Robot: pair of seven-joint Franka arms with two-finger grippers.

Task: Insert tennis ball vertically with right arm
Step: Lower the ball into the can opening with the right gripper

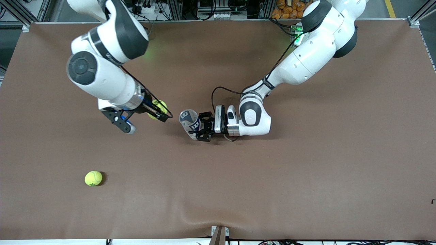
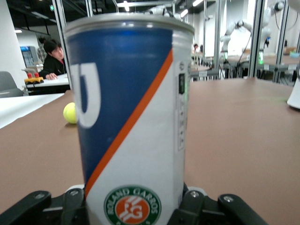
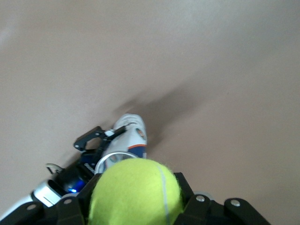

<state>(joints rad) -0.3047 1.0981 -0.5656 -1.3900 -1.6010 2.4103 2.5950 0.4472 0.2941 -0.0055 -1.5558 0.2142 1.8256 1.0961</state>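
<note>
My right gripper is shut on a yellow-green tennis ball, held in the air over the table toward the right arm's end from the can. In the right wrist view the ball fills the space between the fingers, and the can's open mouth shows just past it. A blue, white and orange tennis-ball can stands upright at mid-table with its open end up. My left gripper is shut on its lower part, and the can fills the left wrist view.
A second tennis ball lies loose on the brown table, nearer to the front camera and toward the right arm's end; it also shows as a small ball in the left wrist view.
</note>
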